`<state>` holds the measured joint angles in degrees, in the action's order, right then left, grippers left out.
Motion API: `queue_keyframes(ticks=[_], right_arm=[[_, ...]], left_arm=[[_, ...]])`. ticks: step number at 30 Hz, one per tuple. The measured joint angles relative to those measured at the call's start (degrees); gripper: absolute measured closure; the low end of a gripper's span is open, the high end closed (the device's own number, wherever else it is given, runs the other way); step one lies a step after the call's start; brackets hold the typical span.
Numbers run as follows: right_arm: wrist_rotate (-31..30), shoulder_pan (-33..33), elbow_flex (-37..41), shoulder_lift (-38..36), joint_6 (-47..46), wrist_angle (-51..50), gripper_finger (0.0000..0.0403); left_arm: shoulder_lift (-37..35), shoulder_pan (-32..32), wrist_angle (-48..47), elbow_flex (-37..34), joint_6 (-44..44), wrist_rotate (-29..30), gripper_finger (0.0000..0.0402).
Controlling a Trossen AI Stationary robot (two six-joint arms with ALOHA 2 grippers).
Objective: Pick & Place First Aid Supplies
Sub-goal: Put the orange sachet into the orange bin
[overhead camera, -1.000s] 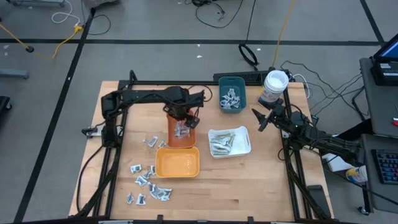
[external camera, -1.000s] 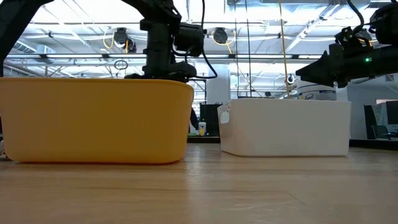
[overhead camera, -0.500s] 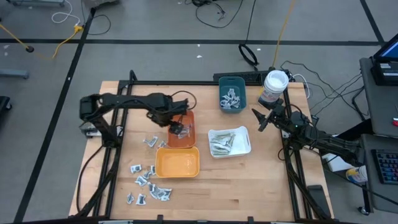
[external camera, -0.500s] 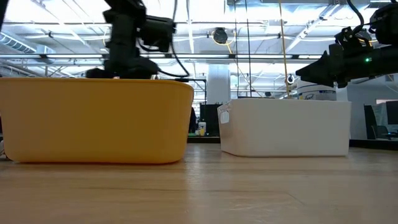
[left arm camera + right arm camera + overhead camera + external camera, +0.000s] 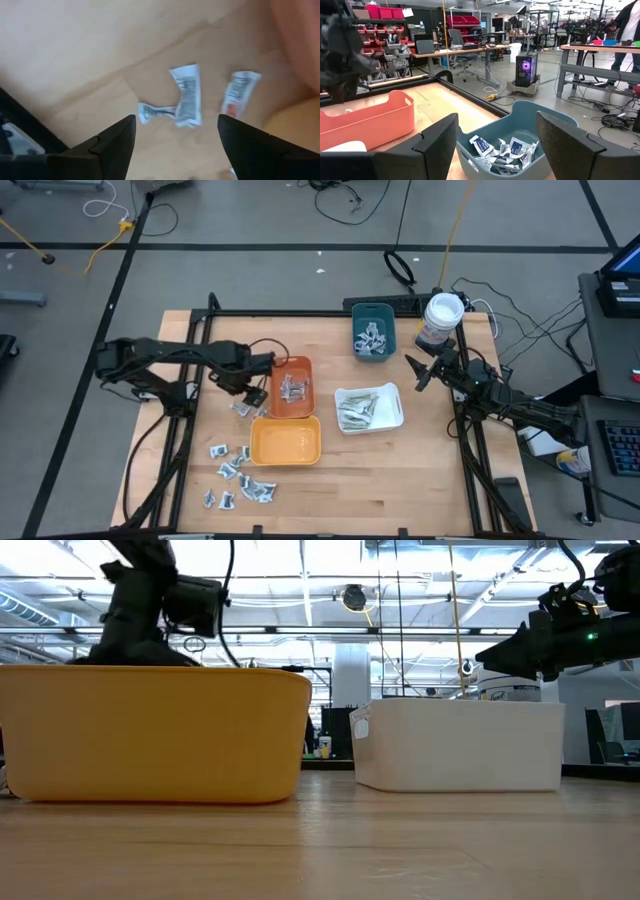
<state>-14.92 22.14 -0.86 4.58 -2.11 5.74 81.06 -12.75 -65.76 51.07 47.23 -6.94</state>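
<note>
A wooden surface (image 5: 400, 470) seen from above holds four small trays near its middle. The left claw (image 5: 253, 393) hangs just beside the left edge of the orange tray (image 5: 303, 367), over a few loose packets (image 5: 243, 408). Its fingers stand wide apart with nothing between them. Through the left wrist camera, three crumpled packets (image 5: 186, 95) lie flat on the bare wood between the two dark fingers (image 5: 116, 145), close to the orange tray's wall.

The orange tray holds a small pile of silvery packets (image 5: 293, 389). Touching its near end sits a yellow tray (image 5: 285, 445), bare inside. A scatter of blue-marked packets (image 5: 238, 473) lies on the wood to the left of and in front of the yellow tray. To the right, a white tray (image 5: 393, 415) holds pale green strips (image 5: 355, 412). Farther back, a teal tray (image 5: 372, 311) holds more silvery packets (image 5: 371, 340).

The right claw (image 5: 416, 374) waits at the right edge of the surface, near a white tub (image 5: 441, 319) with a blue label. Its fingers are spread wide and hold nothing. Its wrist camera looks down at the teal tray (image 5: 555, 112) and the blue-marked packets (image 5: 502, 152) inside it.
</note>
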Motion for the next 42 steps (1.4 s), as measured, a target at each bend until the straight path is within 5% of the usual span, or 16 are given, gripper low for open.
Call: queue_keyframes(ticks=[16,21,32,42], right_arm=[[0.0,0.0,0.0,-0.01,0.0,-0.15,0.014],[0.01,-0.01,0.0,0.0,-0.02,-0.03,0.014],[0.0,-0.01,0.01,0.0,-0.02,-0.13,0.014],[0.01,0.01,0.0,0.0,-0.01,-0.16,0.014]], left_arm=[[5.98,3.18,14.56,-8.41,-0.2,3.14,0.0135],[6.38,3.18,16.06,-8.48,-3.32,2.4,0.0187],[6.35,3.03,15.98,-8.48,-3.99,-0.42,0.0388],[1.91,2.92,11.0,-5.45,-3.47,-1.0,0.0396]])
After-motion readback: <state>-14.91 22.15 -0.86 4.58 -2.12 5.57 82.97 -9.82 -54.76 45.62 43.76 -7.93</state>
